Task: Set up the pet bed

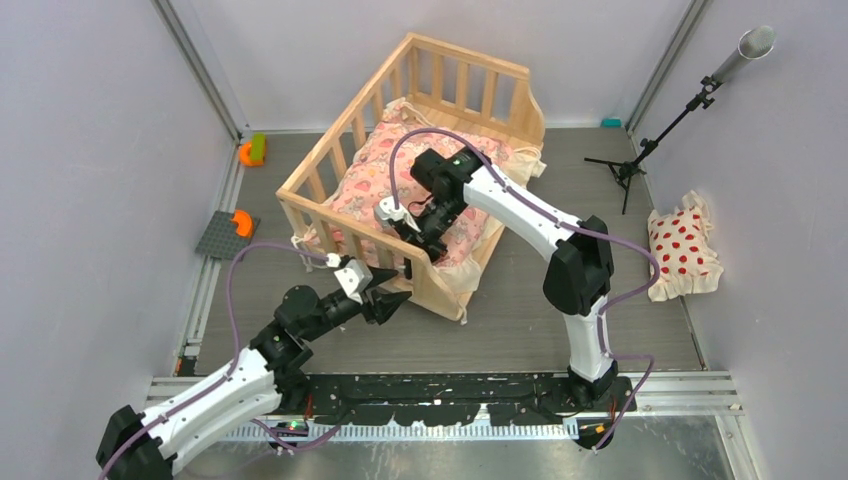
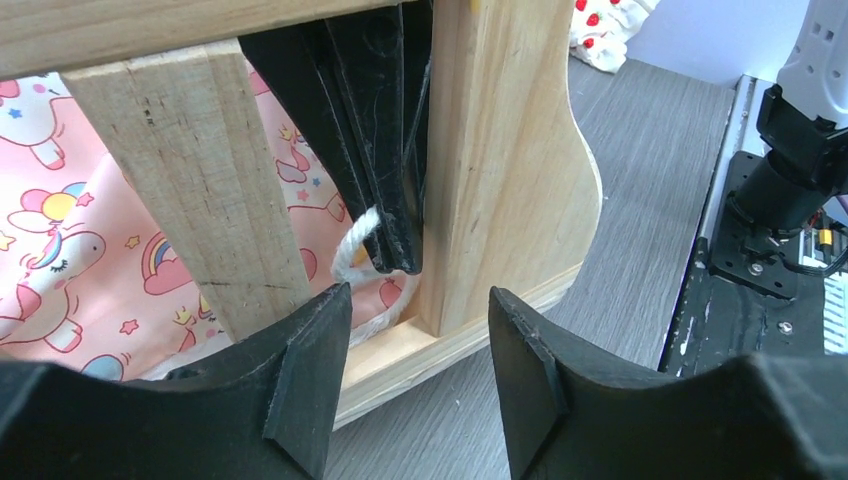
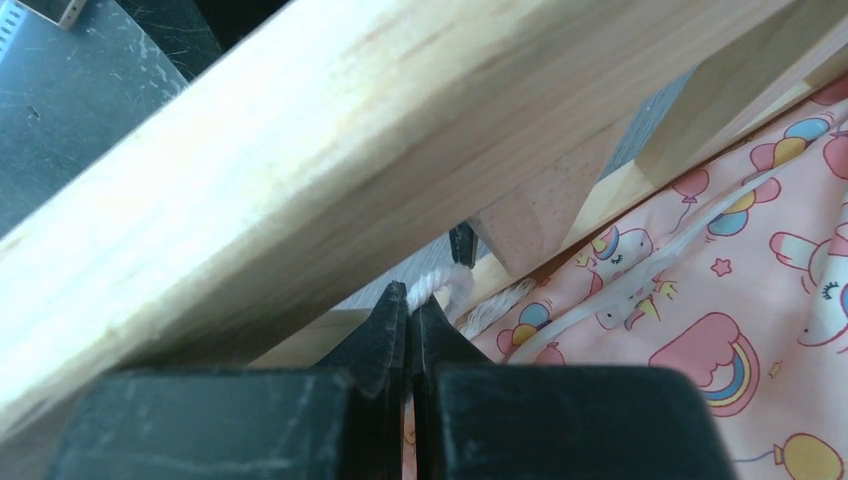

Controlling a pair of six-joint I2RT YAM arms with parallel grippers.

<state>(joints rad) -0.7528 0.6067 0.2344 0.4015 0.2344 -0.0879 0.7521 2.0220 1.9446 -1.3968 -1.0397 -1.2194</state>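
Observation:
The pet bed (image 1: 330, 160), a light wooden crib with slatted rails, stands mid-table with a pink cartoon-print cushion (image 1: 385, 170) inside. My right gripper (image 1: 425, 255) reaches down inside the near corner and is shut on a cream tie cord (image 3: 445, 283) of the cushion (image 3: 740, 300), just under the rail (image 3: 300, 180). My left gripper (image 1: 398, 298) is outside that same corner, open and empty. In the left wrist view its jaws (image 2: 420, 300) face the corner post (image 2: 500, 150), with the cord (image 2: 352, 250) and the right gripper's black fingers (image 2: 385, 150) behind the slats.
A white pillow with red dots (image 1: 683, 248) lies at the right wall. A black stand (image 1: 640, 150) is at the back right. An orange and green toy (image 1: 250, 152) and a grey plate with an orange piece (image 1: 230, 232) sit at the left.

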